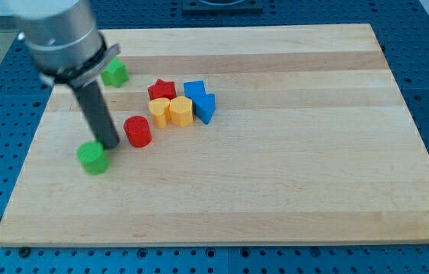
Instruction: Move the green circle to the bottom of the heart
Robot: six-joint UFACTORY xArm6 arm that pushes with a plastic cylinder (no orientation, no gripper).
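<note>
The green circle (92, 158) lies at the view's left, low on the board. My tip (111, 144) is just up and right of it, close to or touching it, between it and the red cylinder (137, 131). The yellow heart (180, 111) sits in the cluster near the middle, to the left of a yellow block (160, 111). The rod rises from the tip towards the view's upper left.
A red star (161, 90), a blue cube (194, 90) and a blue triangle (205, 107) crowd round the yellow blocks. A green block (114, 74), shape unclear, sits at the upper left, partly behind the arm. The wooden board (290, 167) lies on a blue perforated table.
</note>
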